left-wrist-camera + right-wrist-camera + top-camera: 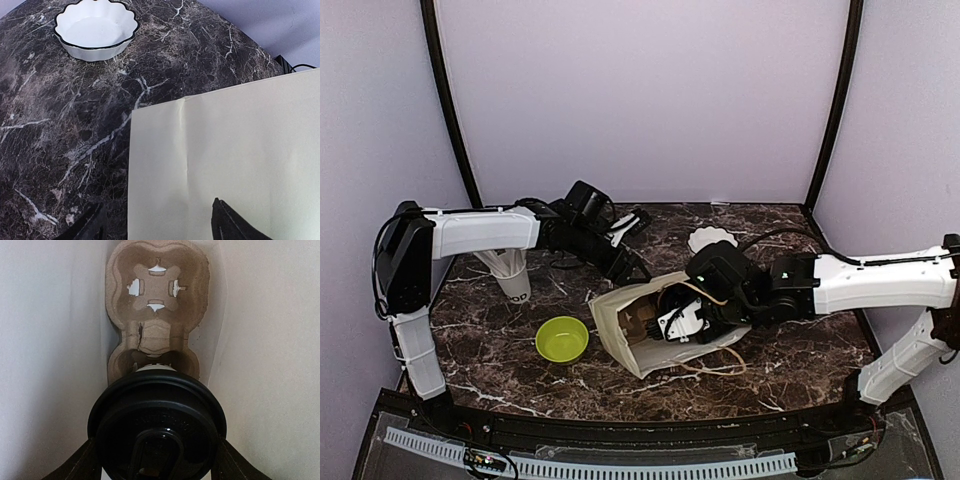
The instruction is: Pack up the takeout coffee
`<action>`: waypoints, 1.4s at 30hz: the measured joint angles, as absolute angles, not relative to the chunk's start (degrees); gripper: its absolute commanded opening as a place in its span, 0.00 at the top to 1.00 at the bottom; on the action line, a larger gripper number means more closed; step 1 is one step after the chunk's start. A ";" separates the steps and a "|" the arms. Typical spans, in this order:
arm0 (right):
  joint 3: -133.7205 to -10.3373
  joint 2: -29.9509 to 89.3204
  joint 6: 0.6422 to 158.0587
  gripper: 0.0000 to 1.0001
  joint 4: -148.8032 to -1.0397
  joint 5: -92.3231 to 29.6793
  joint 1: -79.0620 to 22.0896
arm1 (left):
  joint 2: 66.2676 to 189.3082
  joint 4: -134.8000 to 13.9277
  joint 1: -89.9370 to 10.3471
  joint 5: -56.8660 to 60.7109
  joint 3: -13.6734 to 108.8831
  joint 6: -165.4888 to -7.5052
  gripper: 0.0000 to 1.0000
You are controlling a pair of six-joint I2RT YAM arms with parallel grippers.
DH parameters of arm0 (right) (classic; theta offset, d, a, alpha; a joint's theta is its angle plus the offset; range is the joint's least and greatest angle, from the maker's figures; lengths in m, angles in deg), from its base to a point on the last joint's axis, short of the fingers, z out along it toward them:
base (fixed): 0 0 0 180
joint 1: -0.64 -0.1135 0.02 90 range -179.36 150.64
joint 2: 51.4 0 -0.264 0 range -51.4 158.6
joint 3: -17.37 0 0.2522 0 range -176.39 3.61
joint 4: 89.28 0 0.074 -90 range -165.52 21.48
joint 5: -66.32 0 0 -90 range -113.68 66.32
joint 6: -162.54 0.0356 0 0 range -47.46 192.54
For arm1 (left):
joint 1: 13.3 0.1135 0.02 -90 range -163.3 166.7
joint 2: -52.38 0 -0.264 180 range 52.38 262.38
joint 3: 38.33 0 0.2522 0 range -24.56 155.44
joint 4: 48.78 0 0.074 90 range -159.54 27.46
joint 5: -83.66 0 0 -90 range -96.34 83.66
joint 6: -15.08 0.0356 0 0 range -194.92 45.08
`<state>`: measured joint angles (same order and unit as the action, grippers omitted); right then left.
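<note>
Takeout coffee cup, its black lid toward the camera, sits between the jaws of the right gripper, which grasp it at the sides just behind the lid. It is inside the paper bag that lies on its side mid-table. Deeper in the bag is a cardboard carrier. I judge the cup light and easy to dent, so hold the wall below the rim, gently. Farther, the left gripper keeps released jaws over the bag's edge. Far left stands the second cup.
</note>
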<state>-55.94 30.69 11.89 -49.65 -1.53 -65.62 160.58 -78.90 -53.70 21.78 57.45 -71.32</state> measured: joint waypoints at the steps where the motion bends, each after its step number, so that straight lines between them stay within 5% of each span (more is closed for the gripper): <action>1: -55.86 30.69 11.72 0.51 -49.85 -1.64 -65.57 | 160.58 -78.88 -53.70 21.80 57.45 -71.32 0.27; 42: -54.13 31.98 9.40 0.51 -55.00 -6.23 -62.43 | 162.01 -79.05 -51.99 15.18 57.52 -73.09 0.21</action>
<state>-54.13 31.98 9.40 -55.00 -6.23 -62.43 162.01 -79.05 -51.99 15.18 57.52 -73.09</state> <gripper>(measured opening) 0.698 0.780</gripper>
